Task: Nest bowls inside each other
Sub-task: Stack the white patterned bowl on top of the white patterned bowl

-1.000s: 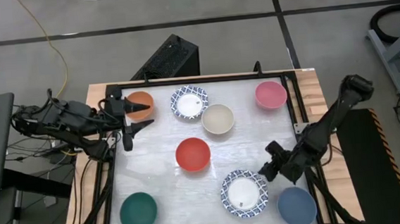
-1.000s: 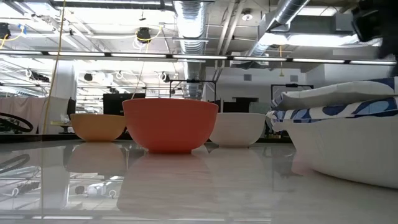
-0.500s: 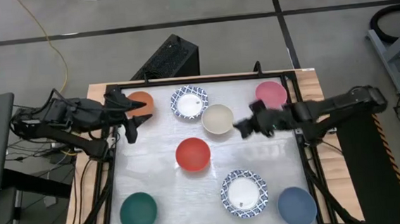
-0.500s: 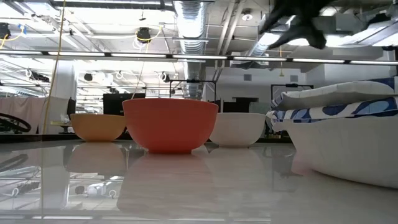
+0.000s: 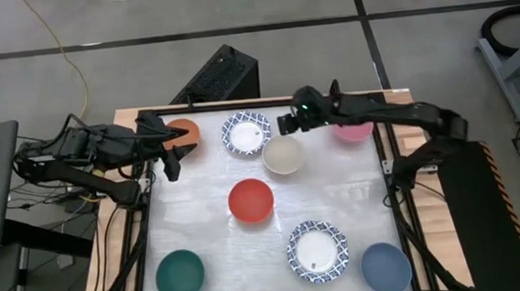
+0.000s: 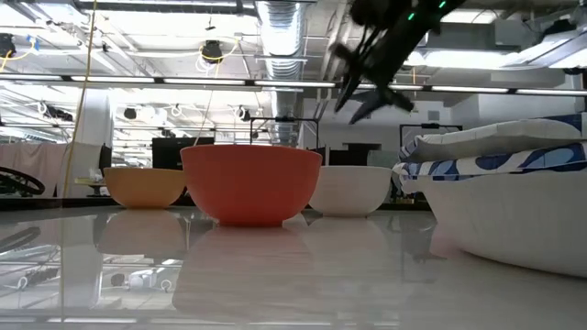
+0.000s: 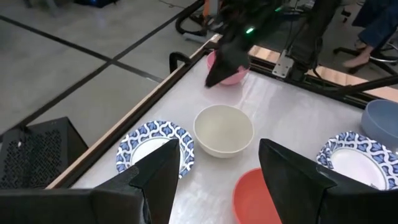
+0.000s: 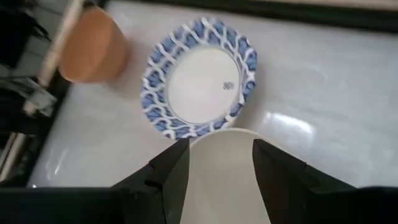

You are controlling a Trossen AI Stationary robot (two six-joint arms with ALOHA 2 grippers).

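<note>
Right end effector (image 5: 285, 124) hovers open above cream bowl (image 5: 283, 155).

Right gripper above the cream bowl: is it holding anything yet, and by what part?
Nothing is held. The right gripper hangs open over the cream bowl, with no contact visible.

industrial lab (exposed ceiling ducts (image 6: 280, 23))

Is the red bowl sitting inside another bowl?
No, seen from above the red bowl stands alone mid-table, nearest the cream bowl but with bare table all around it.
</note>
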